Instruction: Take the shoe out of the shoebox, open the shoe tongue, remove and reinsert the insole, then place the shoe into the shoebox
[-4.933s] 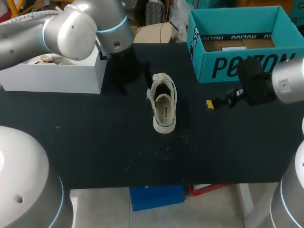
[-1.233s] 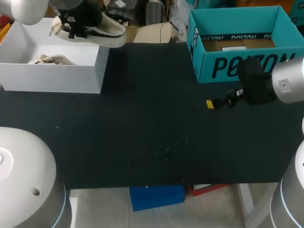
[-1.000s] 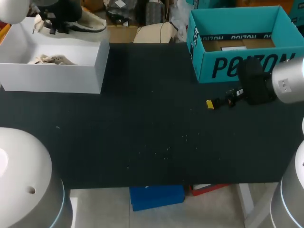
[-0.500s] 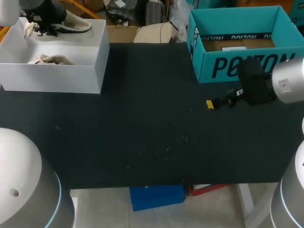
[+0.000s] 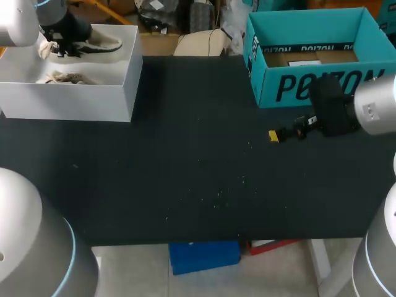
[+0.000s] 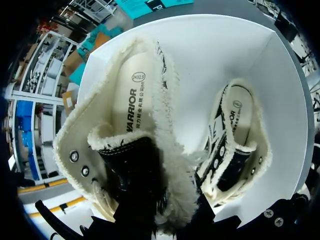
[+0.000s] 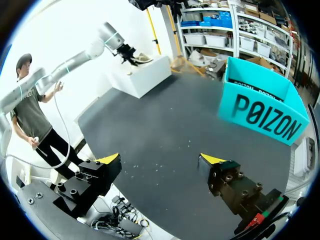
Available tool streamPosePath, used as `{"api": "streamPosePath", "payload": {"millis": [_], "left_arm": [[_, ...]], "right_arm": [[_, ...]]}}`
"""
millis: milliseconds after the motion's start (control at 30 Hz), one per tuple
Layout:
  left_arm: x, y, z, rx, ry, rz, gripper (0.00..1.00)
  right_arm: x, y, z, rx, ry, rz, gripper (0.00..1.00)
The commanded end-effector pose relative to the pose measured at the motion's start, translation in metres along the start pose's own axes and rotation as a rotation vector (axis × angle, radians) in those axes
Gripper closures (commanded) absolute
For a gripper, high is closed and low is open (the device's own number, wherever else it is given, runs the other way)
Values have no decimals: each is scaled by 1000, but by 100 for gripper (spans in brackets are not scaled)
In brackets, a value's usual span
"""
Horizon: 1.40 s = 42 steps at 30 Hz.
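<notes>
One load: cream fleece-lined high-top shoe, light and floppy; I'd trust the stiffer heel
left gripper: clamped on it over white cardboard shoebox
right gripper: spread apart, holding nothing

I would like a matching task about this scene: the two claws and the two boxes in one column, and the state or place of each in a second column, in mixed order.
Things:
1. left claw
2. right claw
3. white box
4. teal box

States or places:
a. open and empty
b. stands at the far right of the table
c. shut on a shoe
d. has a second shoe lying on its floor

Pairs: 1-c, 2-a, 3-d, 4-b.
</notes>
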State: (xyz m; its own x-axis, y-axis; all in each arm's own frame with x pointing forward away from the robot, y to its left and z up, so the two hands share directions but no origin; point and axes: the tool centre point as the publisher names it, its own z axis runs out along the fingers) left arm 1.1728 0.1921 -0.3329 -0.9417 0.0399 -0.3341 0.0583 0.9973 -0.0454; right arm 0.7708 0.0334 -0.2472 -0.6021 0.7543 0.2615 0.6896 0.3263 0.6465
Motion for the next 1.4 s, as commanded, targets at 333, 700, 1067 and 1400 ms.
{"api": "streamPosePath", "payload": {"millis": [333, 700, 1067, 1400], "left_arm": [[2, 4, 55, -12, 50, -21, 100], [5, -1, 53, -35, 34, -31, 0], [13, -45, -28, 24, 90, 48, 0], [42, -108, -105, -35, 149, 58, 0]], "right_arm": [[0, 1, 1, 3, 0, 1, 0], [0, 1, 1, 3, 0, 1, 0], [0, 1, 1, 3, 0, 1, 0], [0, 1, 1, 3, 0, 1, 0]]}}
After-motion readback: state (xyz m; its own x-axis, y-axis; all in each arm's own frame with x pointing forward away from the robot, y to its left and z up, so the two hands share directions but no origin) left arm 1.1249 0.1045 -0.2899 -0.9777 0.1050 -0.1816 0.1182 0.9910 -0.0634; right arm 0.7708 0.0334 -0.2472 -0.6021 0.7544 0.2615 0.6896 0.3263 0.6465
